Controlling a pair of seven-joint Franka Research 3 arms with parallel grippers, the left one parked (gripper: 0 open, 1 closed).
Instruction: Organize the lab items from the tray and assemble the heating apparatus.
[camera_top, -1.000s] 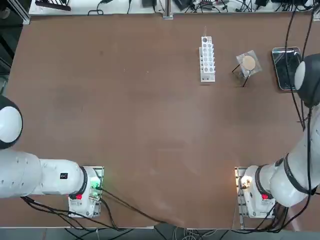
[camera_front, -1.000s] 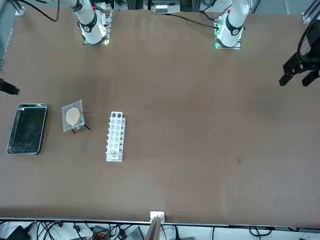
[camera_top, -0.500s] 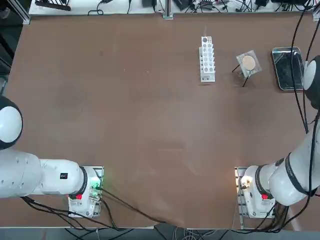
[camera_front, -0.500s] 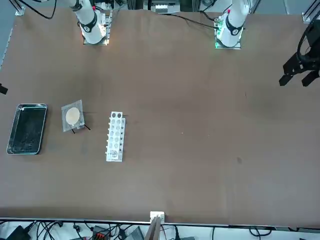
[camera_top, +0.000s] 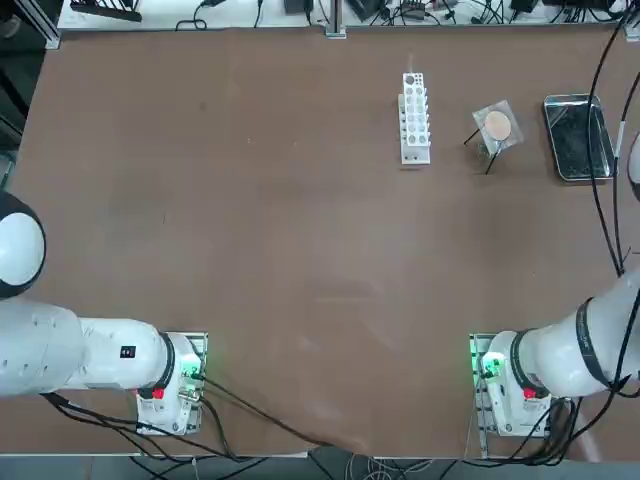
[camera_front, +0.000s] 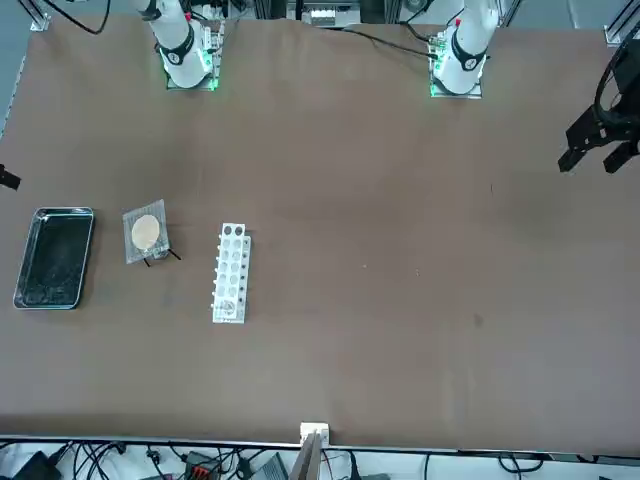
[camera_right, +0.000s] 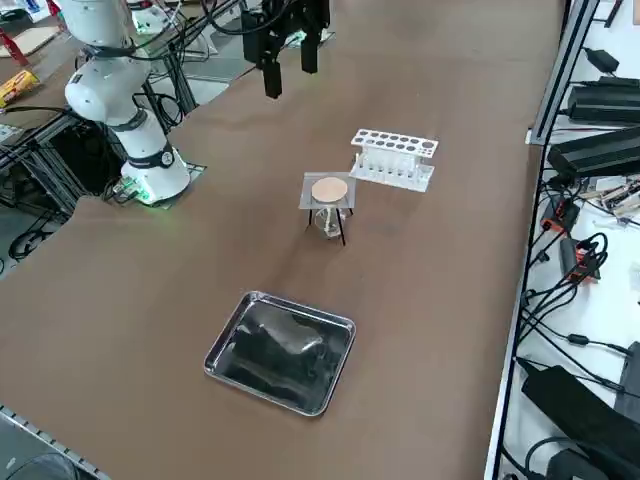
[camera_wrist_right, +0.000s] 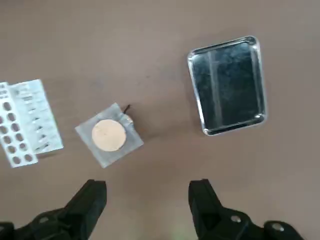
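while the tray (camera_wrist_right: 227, 84) lies bare, with nothing visible in it, the stand (camera_right: 329, 212) is already up on its thin legs with the mesh square (camera_wrist_right: 109, 135) seated on top, tan disc facing up. judged from that, the sorting and the assembly both look complete, and the step in hand reads as the arm clearing off at the end.

positions, top view: white rack (camera_top: 415, 117) upper centre-right; stand and mesh just right of it, apart from it; tray further right, near the right edge, close to the stand but not touching. front view mirrors this: tray (camera_front: 54, 256) at the left edge, mesh (camera_front: 146, 234) next, rack (camera_front: 231, 273) right of that.

right gripper (camera_wrist_right: 147, 192): seen in the wrist and right side views, high above the table and looking straight down, with tray, mesh and rack all well below it. jaws spread wide, nothing between the fingers (camera_wrist_right: 202, 197), nothing held. in the top view only the arm's elbow shows, at the right edge.

next move, as a judgement: little is left. if anything, check that the mesh sits level and centred on the stand. any return toward the table calls for a wide berth, since the light, thin-legged stand would tip at a slight knock.
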